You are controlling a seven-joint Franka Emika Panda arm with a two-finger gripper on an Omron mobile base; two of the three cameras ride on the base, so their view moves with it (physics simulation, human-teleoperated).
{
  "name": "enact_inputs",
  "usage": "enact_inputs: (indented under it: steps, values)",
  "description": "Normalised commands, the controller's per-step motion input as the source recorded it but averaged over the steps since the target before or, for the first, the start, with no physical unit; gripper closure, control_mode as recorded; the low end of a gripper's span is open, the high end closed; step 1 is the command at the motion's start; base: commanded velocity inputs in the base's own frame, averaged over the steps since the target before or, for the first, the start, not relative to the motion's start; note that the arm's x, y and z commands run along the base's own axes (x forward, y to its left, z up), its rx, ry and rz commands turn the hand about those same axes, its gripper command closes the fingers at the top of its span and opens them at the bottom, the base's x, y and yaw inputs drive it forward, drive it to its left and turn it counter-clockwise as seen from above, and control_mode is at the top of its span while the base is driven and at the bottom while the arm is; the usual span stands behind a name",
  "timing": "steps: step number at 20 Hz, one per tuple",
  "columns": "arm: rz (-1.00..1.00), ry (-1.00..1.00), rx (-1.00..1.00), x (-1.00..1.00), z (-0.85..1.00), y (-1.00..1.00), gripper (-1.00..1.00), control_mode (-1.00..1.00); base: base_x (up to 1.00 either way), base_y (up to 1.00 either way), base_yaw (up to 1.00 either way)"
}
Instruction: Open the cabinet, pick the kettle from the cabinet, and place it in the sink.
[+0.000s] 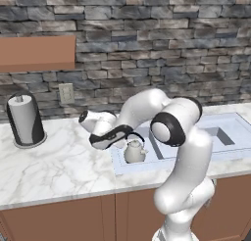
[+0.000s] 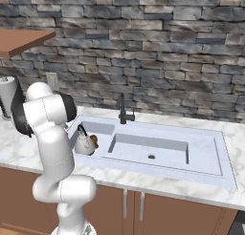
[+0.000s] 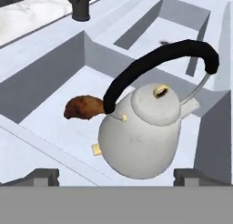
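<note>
**Kettle down in the sink, jaws apart**

Stone-walled kitchen, marble counter. My gripper [image 3: 116, 175] hangs with jaws spread wide, the kettle [image 3: 143, 129] just ahead between the fingertips, sitting in the sink's [image 3: 50, 77] small basin beside a brown drumstick-like item [image 3: 84, 107]. Risk, I judge: lifting away carelessly could snag the arched handle and tip it.

a paper towel roll [image 1: 24, 119] stands on the marble counter [image 1: 63, 166] to the left of a wall outlet [image 1: 66, 93].
</note>
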Motion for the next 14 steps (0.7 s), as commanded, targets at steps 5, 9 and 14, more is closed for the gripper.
enact_inputs:
  steps: [5, 9, 14]
  values:
    - [0.29, 0.03, 0.06, -0.24, 0.27, -0.02, -1.0, -1.0, 0.0, 0.0, 0.0]
    - [0.42, 0.0, 0.01, -0.29, 0.25, -0.05, -1.0, -1.0, 0.0, 0.0, 0.0]
    - [0.42, 0.01, 0.03, -0.32, 0.27, -0.06, -1.0, -1.0, 0.0, 0.0, 0.0]
